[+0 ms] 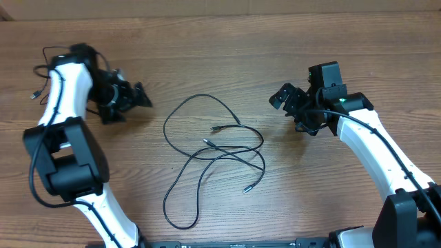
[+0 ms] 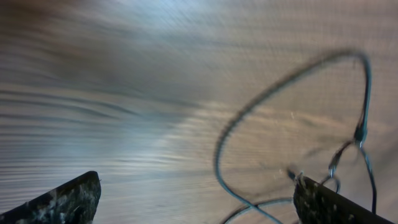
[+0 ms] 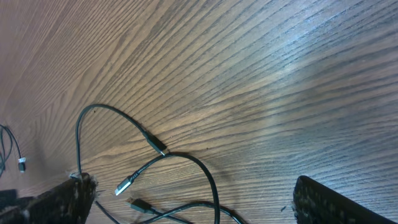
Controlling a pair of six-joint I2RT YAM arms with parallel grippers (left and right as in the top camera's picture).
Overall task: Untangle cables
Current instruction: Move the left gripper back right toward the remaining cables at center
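On the table (image 1: 220,41), at centre: cables (image 1: 206,142) in crossed loops, longest loop toward the near edge. Left of them, apart: left gripper (image 1: 142,96). Right of them, apart: right gripper (image 1: 281,96), level with far loop.

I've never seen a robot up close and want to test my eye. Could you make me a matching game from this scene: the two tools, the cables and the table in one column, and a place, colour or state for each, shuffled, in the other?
Things:
1. left tool
2. right tool
3. cables
4. table

Descriptions:
A. brown, with wood grain
B. black, lying in loose loops mid-table
C. open and empty, to the right of the cables
D. open and empty, to the left of the cables

Pairs: 1-D, 2-C, 3-B, 4-A.
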